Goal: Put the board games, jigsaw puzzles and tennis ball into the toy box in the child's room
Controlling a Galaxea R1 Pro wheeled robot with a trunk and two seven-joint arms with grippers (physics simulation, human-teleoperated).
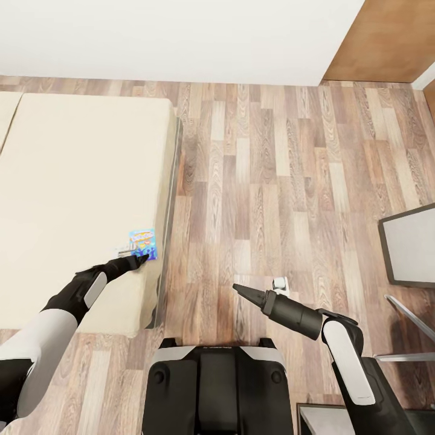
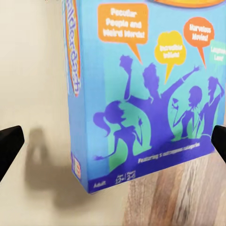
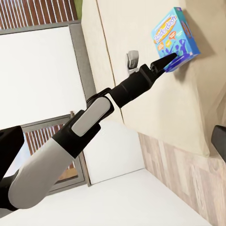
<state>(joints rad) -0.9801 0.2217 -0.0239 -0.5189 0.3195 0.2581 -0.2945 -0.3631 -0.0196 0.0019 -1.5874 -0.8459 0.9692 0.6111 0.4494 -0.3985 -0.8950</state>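
Head view: blue game box (image 1: pixel 144 243) at bed (image 1: pixel 78 199) edge, 9 o'clock; left gripper (image 1: pixel 140 258) touching it. Right gripper (image 1: pixel 240 290) over floor (image 1: pixel 272 181), closure unclear.
Left wrist view: fingers (image 2: pixel 9 146) spread wide, box between, ungrasped.

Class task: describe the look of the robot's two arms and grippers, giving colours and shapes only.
Both arms have white, rounded upper shells and black forearms with a pale grey side panel. The left gripper and right gripper are black and taper to slim pointed fingers.
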